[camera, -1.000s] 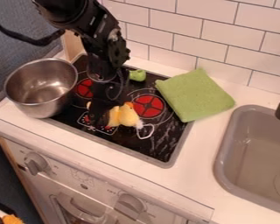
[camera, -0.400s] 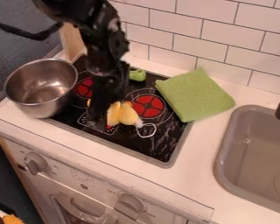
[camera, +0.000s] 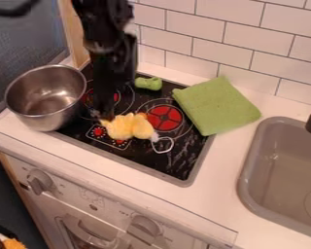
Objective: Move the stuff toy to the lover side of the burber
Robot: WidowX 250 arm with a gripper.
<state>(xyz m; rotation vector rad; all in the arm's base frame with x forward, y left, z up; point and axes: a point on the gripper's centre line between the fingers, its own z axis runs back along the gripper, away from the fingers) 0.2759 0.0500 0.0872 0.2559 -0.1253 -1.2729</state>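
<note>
Camera view: end effector [camera: 106, 112] draws back, uncovering more toy [camera: 124, 127].
Whether it is clenched or released, I cannot tell.

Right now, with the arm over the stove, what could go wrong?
The gripper hangs right at the left end of the yellow stuffed toy, so a sideways move might nudge it.
The toy's white loop lies open on the stovetop; it could snag if the gripper passes low there.
The metal pot stands close on the gripper's left in the picture, so a swing that way may knock it.
</note>
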